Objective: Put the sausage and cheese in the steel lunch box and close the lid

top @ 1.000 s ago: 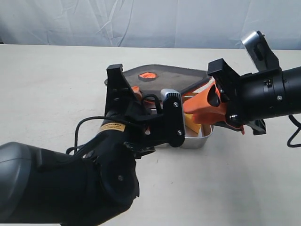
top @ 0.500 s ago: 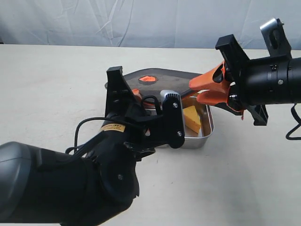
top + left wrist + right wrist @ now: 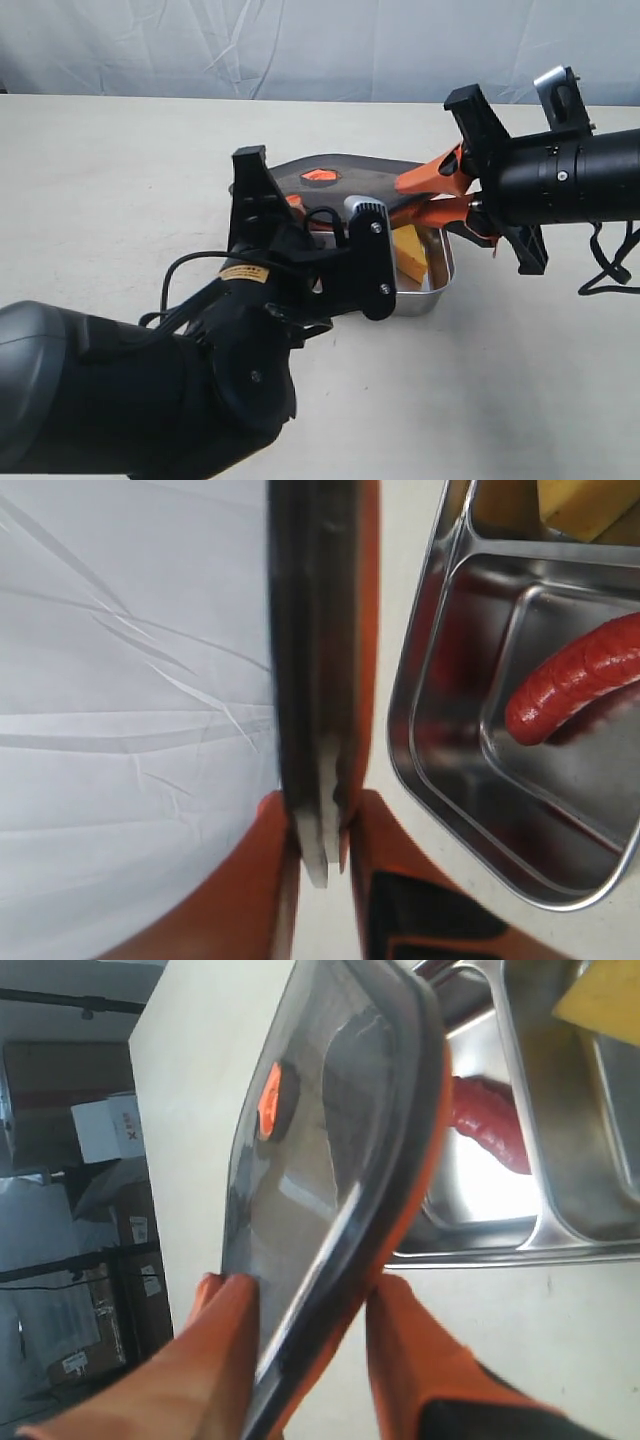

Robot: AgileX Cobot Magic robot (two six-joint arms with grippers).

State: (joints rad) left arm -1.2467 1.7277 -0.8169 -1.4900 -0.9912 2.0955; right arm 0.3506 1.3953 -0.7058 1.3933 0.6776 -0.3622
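Red ridged sausage (image 3: 575, 680) and yellow cheese (image 3: 410, 255) lie in separate compartments of the steel lunch box (image 3: 420, 300). Dark translucent lid (image 3: 360, 172) sits tilted above it, not seated.

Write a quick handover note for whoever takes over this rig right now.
Left gripper: jaws shut on one edge of the lid.
Right gripper: jaws shut on the lid's other side.
The lid is held tilted above the steel lunch box, not seated.
Done: the sausage lies in one compartment, the cheese in the other.
Left to do: lower the lid flat onto the box, press it closed, release.
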